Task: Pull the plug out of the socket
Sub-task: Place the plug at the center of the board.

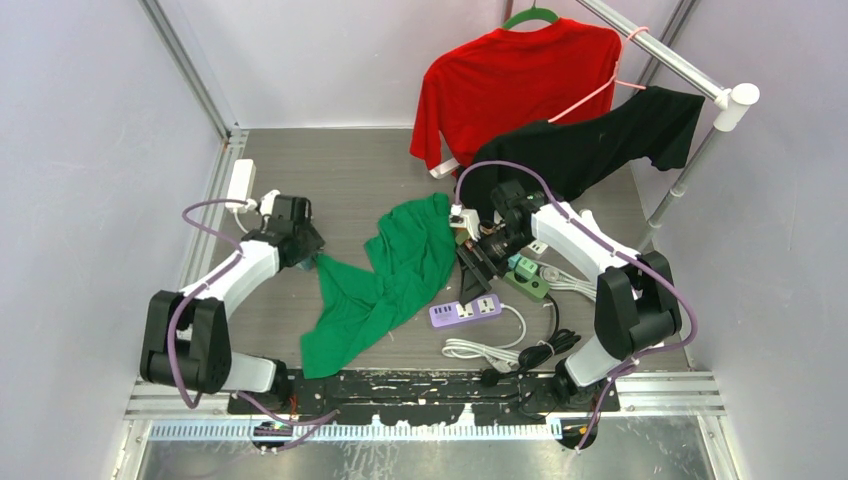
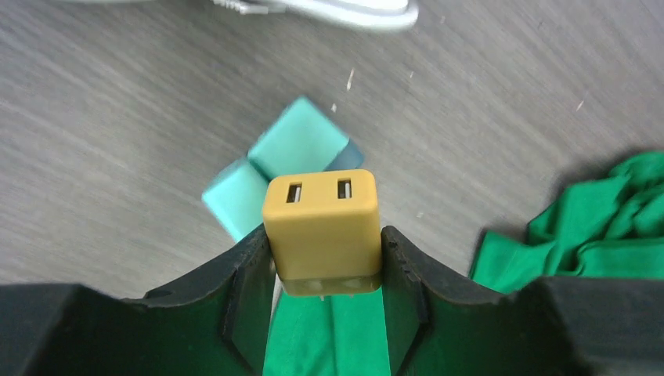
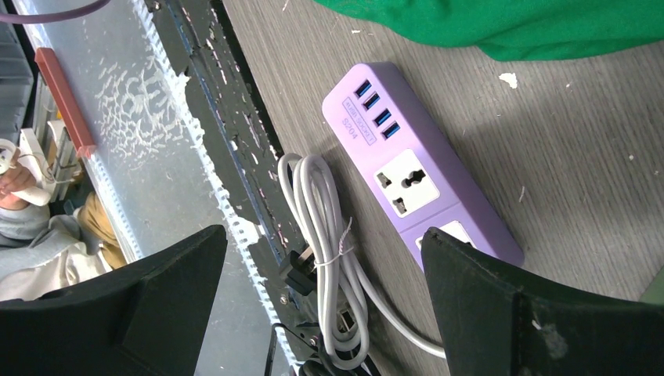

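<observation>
Task object: mustard-yellow plug point(image 2: 321, 223), a small block with two slots on its far face.
Location: between the left fingers, in front of a blurred teal block point(image 2: 282, 160) on the grey table point(image 2: 117, 117); whether the two touch cannot be told.
Handling: probably light, rigid and smooth-sided, so it could slip; a straight pull looks safest.
Best hold: the two flat opposite sides.
Left gripper point(image 2: 325, 251): pinching the plug by its rear half.
Left arm: elbow folded, wrist reaching forward near the white power strip point(image 1: 240, 183).
Right gripper point(image 3: 322, 233): spread wide, holding nothing, above the purple power strip point(image 3: 415, 168) and the bundled white cable point(image 3: 313, 196).
Nearby: green cloth point(image 2: 595, 219).
</observation>
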{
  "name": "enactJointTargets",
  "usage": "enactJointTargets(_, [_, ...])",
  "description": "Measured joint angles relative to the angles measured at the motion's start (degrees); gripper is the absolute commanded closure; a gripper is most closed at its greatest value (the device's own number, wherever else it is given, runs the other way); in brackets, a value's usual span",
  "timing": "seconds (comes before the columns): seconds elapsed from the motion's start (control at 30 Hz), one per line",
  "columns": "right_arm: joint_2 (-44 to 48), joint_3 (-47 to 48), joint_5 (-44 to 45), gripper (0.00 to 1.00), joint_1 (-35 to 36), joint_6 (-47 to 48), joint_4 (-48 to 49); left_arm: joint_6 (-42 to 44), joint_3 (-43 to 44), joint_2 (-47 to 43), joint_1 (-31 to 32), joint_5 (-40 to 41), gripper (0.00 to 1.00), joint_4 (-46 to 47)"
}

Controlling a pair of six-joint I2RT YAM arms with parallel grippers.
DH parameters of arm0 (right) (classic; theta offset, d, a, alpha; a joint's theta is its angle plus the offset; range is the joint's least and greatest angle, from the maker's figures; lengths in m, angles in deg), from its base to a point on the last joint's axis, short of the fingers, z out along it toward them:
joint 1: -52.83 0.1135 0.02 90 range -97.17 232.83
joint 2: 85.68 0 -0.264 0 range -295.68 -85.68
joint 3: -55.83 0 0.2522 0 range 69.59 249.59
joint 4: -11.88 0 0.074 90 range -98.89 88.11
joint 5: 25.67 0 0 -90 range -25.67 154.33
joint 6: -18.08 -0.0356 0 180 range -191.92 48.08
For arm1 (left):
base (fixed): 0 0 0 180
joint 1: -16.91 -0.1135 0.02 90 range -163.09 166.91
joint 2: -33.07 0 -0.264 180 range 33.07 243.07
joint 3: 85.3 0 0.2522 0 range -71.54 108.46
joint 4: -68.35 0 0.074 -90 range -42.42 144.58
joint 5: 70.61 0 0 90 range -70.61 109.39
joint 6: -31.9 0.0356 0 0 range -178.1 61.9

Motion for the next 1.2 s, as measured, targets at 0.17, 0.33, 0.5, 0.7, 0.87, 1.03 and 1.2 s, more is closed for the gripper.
enactJointTargets(0.17, [-0.02,-0.11,0.04,0.01,0.0,-0.02,0.02,-0.81,4.57,5.4,-3.76,-1.6,1.0,0.04])
enactJointTargets(0.33, [-0.02,-0.13,0.04,0.0,0.0,-0.02,0.02,-0.68,8.0,10.64,-4.87,-1.84,0.89,-1.07])
enactJointTargets(0.5, [-0.02,-0.13,0.04,0.01,0.0,-0.02,0.02,-0.5,9.68,12.28,-4.9,-1.09,0.39,-2.51])
enactJointTargets(0.7, [-0.02,-0.15,0.04,0.0,0.0,-0.02,0.02,-0.39,9.88,12.35,-5.01,-0.02,0.22,-3.93])
enactJointTargets(0.87, [-0.02,-0.15,0.04,0.01,0.0,-0.02,0.02,-0.46,9.92,12.33,-5.01,-0.04,0.15,-5.11])
enactJointTargets(1.03, [-0.02,-0.15,0.22,0.0,0.0,0.0,0.02,-0.44,9.9,9.73,-5.01,-0.9,0.13,-6.32])
enactJointTargets(1.2, [0.04,-0.15,0.44,0.01,0.0,0.02,0.02,-0.22,7.23,0.92,-5.01,-3.61,0.09,-5.9])
